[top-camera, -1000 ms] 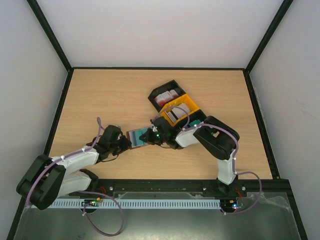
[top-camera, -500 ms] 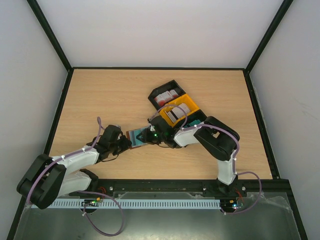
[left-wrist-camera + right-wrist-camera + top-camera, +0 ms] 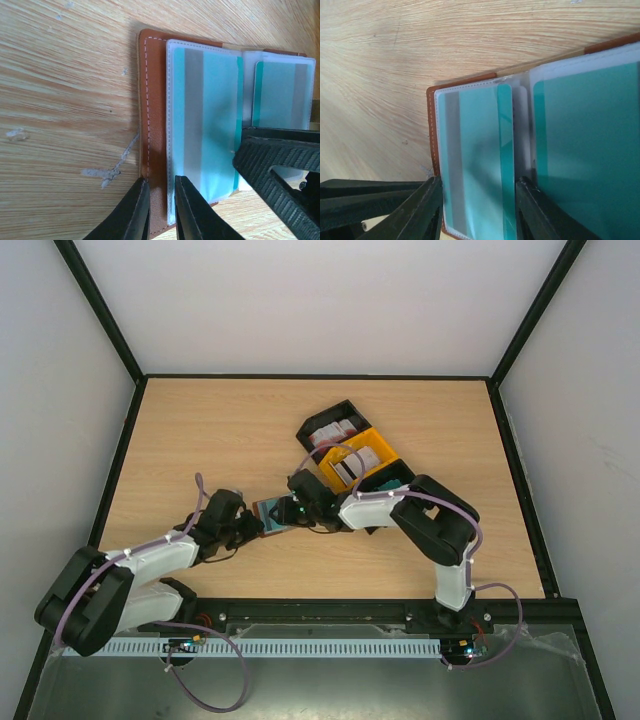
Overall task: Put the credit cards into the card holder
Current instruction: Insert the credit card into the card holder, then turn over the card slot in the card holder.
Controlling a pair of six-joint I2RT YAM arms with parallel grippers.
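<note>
Two grippers at one open card holder [image 3: 152,100]; the right has advanced.
Left gripper [image 3: 161,184]: clamped on the holder's brown edge. Right gripper [image 3: 479,182]: moved across the holder within the last second; teal credit card [image 3: 475,165] now sleeved between its parted fingers, grip undeterminable. Insertion judged nearly complete.
</note>
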